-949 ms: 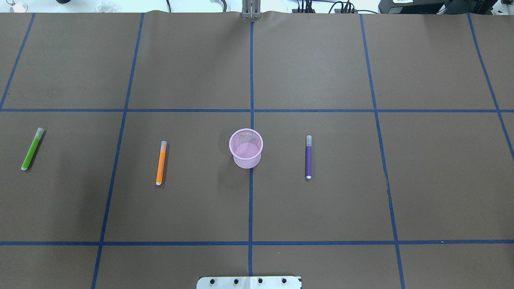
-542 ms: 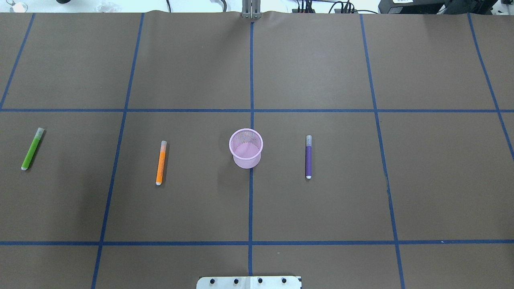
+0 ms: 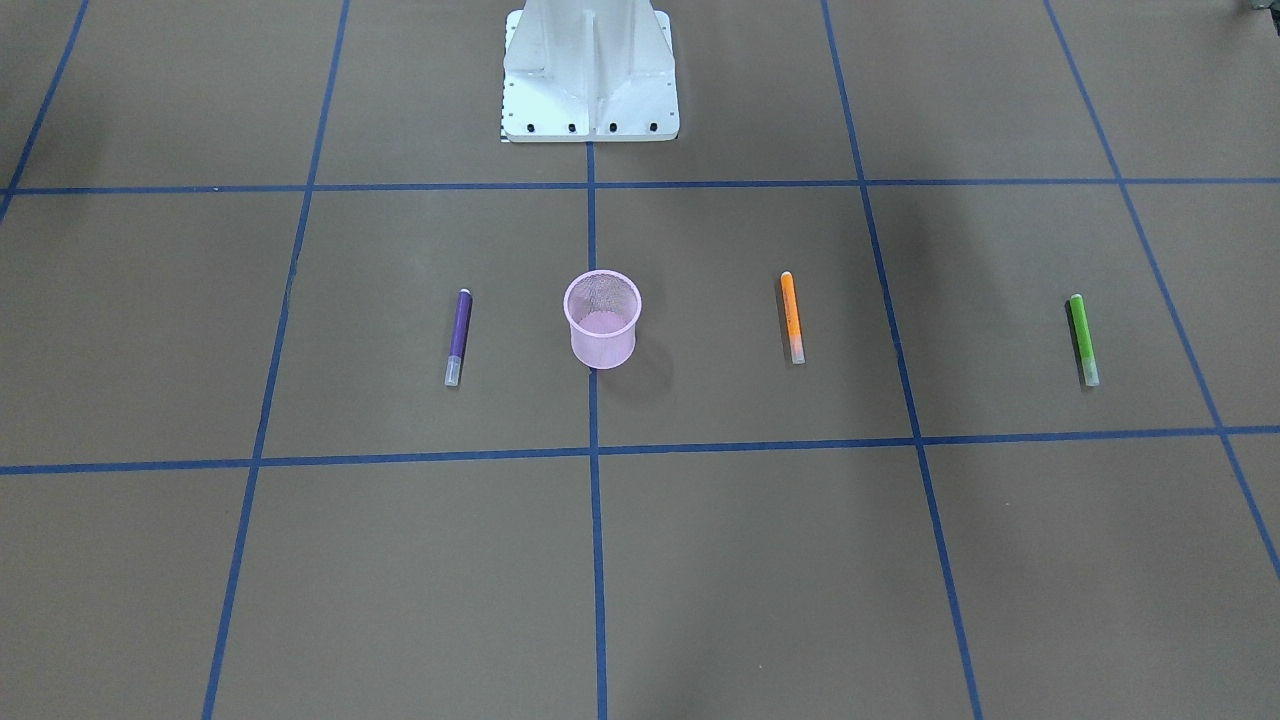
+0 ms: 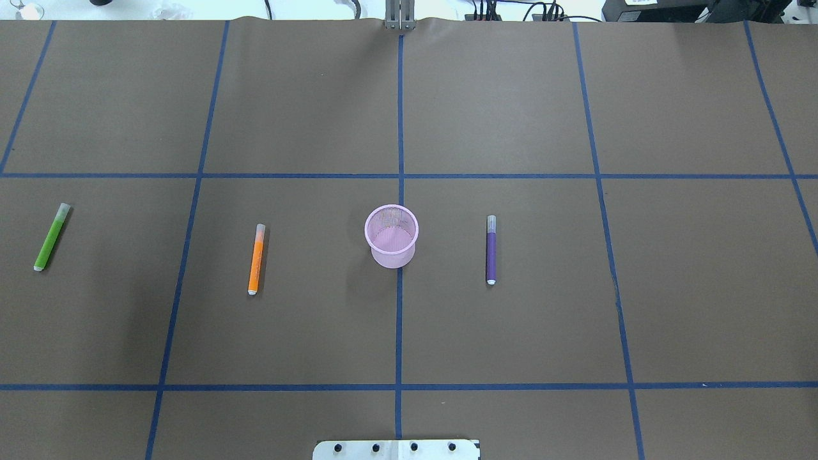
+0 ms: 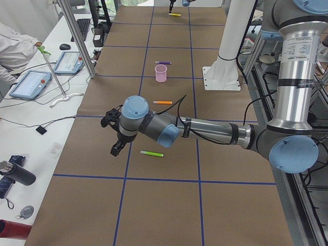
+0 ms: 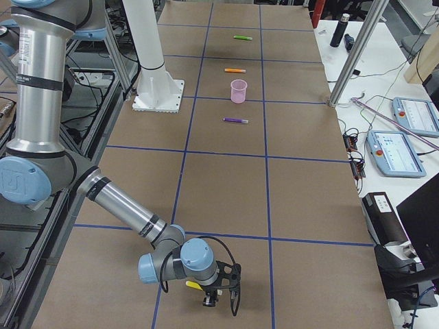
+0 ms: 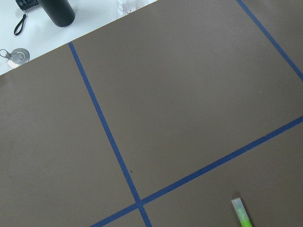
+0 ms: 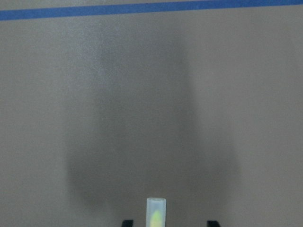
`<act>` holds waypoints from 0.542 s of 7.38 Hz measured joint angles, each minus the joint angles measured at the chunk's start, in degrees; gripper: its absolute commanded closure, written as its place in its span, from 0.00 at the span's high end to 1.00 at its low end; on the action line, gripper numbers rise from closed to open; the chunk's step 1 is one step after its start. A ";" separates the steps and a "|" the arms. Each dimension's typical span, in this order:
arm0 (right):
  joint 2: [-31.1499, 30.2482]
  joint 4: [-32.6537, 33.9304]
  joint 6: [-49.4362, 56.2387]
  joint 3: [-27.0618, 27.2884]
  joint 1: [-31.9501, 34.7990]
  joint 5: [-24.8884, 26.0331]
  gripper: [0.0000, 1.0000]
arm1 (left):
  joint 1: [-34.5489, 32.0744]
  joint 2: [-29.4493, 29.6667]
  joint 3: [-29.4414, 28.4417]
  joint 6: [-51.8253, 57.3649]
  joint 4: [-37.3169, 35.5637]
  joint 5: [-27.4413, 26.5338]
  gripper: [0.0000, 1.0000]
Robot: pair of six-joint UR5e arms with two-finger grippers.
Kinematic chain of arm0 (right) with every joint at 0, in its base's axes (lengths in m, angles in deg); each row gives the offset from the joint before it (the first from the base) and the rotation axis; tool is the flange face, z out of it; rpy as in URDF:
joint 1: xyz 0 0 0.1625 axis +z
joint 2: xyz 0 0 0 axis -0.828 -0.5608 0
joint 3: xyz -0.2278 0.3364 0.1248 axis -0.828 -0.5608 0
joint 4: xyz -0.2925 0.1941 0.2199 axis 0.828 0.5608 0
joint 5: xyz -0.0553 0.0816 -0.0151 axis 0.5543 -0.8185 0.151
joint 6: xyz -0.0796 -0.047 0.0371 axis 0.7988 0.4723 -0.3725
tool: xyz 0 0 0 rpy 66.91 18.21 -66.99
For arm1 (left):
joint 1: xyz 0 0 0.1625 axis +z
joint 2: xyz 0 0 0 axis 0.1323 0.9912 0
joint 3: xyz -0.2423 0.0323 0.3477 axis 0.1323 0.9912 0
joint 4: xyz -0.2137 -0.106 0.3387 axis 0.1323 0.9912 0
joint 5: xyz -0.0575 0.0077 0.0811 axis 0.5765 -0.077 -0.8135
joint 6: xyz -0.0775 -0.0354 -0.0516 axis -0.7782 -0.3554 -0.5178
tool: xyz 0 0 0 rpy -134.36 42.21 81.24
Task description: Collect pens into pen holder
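Pickup looks near: the right claw [image 8: 168, 223] stands spread astride the yellow pen [image 8: 156, 213] to pinch it; the left claw [image 5: 116, 146] hovers near the green pen [image 5: 151, 153], its grip impossible to tell.

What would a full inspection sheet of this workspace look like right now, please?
Surface: brown mat with a blue tape grid, lying flat.
Job's things: pen holder upright and empty; purple pen, orange pen and green pen lying apart from it; yellow pen lying at the right gripper.
Clutter: nothing seen.
Grippers: right gripper open, low over the yellow pen; left gripper beside the green pen, state cannot be told.
Cables: black cable looping at the left wrist.
Surroundings: tablets, bottle and operator at the side bench.
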 measured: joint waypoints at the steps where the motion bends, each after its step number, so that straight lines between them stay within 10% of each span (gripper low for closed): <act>1: 0.03 -0.02 -0.02 0.00 -0.57 -0.01 0.57 | 0.00 -0.01 0.00 0.00 0.00 0.00 1.00; 4: 0.07 -0.03 0.01 -0.06 -1.70 0.00 0.47 | 0.02 -0.11 -0.21 0.00 0.04 0.00 1.00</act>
